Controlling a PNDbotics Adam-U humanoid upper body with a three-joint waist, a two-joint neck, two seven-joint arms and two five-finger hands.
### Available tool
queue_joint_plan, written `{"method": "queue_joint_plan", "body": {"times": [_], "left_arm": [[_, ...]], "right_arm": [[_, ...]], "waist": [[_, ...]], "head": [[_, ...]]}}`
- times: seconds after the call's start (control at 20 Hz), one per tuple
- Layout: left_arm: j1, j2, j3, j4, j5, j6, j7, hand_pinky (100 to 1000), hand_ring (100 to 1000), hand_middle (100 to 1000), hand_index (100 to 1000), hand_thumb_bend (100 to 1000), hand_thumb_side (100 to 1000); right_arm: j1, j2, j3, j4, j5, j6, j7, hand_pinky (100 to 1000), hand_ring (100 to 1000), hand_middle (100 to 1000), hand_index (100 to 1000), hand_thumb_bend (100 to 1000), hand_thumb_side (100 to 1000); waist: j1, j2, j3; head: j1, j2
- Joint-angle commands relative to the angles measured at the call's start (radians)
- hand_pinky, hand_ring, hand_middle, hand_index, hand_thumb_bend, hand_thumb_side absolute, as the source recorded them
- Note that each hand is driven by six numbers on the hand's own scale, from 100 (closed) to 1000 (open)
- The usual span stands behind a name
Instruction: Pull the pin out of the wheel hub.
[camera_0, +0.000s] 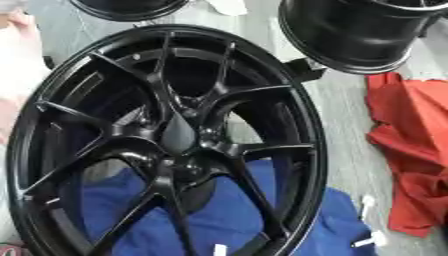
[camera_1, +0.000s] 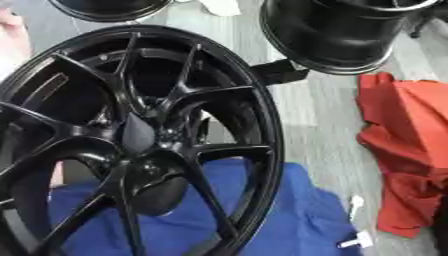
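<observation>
- Wheel (camera_0: 166, 145): black, spoked, tilted over a blue cloth (camera_0: 227, 220); it could rock if tugged.
- Hub (camera_0: 179, 137): a dark tapered shape stands there, perhaps the pin; I cannot tell.
- White bits (camera_1: 357, 239) lie right, beside the red cloth (camera_0: 411, 145).
- No robot hand shows, so its fingers cannot be judged; a blind reach may miss.

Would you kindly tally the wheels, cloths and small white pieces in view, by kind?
Black wheels: 3, the large spoked wheel, a wheel at the top right, and a wheel at the top edge, only partly in view.
Cloths: 2, the blue cloth and the red cloth.
Small white pieces: 3.
Total: 8.
</observation>
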Motion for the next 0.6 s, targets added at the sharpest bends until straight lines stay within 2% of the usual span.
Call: {"method": "queue_joint_plan", "body": {"times": [0.05, 0.1, 0.15, 0.3, 0.35, 0.45, 0.6], "left_arm": [[-0.009, 0.031, 0.022, -0.03, 0.081, -0.022, 0.041, 680, 586, 494, 655, 100, 392], [-0.012, 0.024, 0.024, -0.043, 0.139, -0.06, 0.059, 655, 553, 461, 636, 100, 462], [-0.017, 0.015, 0.026, -0.058, 0.227, -0.124, 0.082, 634, 525, 431, 620, 100, 490], [-0.015, 0.008, 0.023, -0.076, 0.541, -0.377, 0.173, 605, 482, 381, 580, 100, 534], [-0.01, 0.012, 0.02, -0.074, 0.62, -0.441, 0.205, 602, 472, 368, 568, 100, 542], [-0.001, 0.019, 0.01, -0.074, 0.736, -0.528, 0.263, 599, 465, 358, 557, 100, 553], [0.009, 0.025, 0.001, -0.086, 0.837, -0.592, 0.31, 598, 460, 351, 552, 100, 558]], "right_arm": [[-0.003, -0.023, -0.016, -0.023, -0.007, -0.001, -0.003, 484, 452, 551, 664, 100, 477], [-0.003, -0.024, -0.016, -0.024, -0.006, -0.001, -0.003, 484, 452, 551, 664, 100, 481], [-0.002, -0.025, -0.016, -0.024, -0.005, -0.002, -0.003, 484, 452, 551, 664, 100, 476], [-0.002, -0.027, -0.014, -0.025, -0.004, -0.002, -0.003, 485, 452, 551, 664, 100, 476], [-0.002, -0.027, -0.014, -0.026, -0.003, -0.002, -0.002, 485, 452, 551, 664, 100, 475], [-0.002, -0.027, -0.013, -0.027, -0.003, -0.003, -0.002, 485, 453, 551, 664, 100, 475], [-0.003, -0.027, -0.011, -0.027, -0.003, -0.002, -0.001, 485, 453, 551, 664, 100, 475]], "waist": [[0.006, -0.025, 0.0], [0.006, -0.027, -0.001], [0.005, -0.028, -0.002], [0.004, -0.03, -0.004], [0.004, -0.03, -0.005], [0.004, -0.03, -0.006], [0.004, -0.03, -0.006]], "head": [[0.001, -0.015], [0.0, -0.014], [0.0, -0.014], [-0.002, -0.015], [-0.003, -0.015], [-0.002, -0.015], [-0.001, -0.015]]}}
